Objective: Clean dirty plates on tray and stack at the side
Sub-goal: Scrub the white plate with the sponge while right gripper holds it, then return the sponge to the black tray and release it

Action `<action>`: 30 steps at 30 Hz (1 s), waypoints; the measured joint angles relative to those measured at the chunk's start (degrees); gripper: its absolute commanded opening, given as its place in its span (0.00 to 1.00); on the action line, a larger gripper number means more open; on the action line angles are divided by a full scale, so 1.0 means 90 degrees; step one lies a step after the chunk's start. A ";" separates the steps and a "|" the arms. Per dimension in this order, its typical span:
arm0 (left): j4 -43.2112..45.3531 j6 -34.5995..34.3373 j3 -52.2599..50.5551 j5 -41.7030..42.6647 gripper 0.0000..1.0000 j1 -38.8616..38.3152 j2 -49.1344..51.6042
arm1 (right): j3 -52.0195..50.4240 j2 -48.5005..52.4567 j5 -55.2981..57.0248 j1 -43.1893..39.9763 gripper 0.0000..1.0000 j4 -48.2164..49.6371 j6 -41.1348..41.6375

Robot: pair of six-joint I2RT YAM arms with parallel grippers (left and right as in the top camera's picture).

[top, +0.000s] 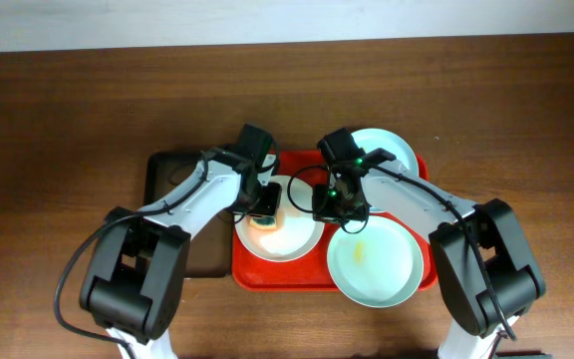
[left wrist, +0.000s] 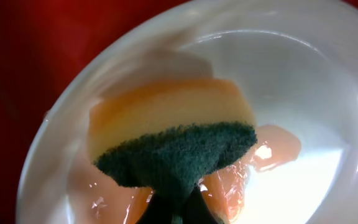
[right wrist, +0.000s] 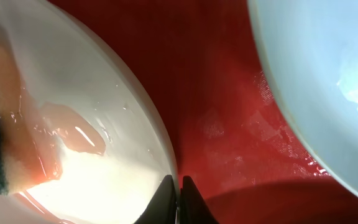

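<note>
While the left gripper pinches a sponge, green side toward it, on the wet plate on the tray's left half, the right gripper pinches that plate's rim. On the tray's right half lie a back plate and a yellow-smeared front plate.

We've got the left gripper's orange sponge on the white plate at nine o'clock of the red tray, right gripper at its three o'clock rim.
</note>
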 measured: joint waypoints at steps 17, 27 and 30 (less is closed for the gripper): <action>-0.0376 -0.0282 0.0022 0.0325 0.00 -0.0376 -0.0551 | 0.0000 0.0000 0.0036 0.0000 0.05 -0.0024 -0.0019; -0.0141 -0.0699 0.0175 -0.0690 0.00 -0.0493 0.0126 | 0.0000 0.0000 0.0032 0.0000 0.04 -0.0019 -0.0022; -0.0304 -0.0452 0.0260 -0.0005 0.00 -0.0342 0.0187 | 0.0000 0.0000 0.0036 0.0000 0.04 -0.0022 -0.0024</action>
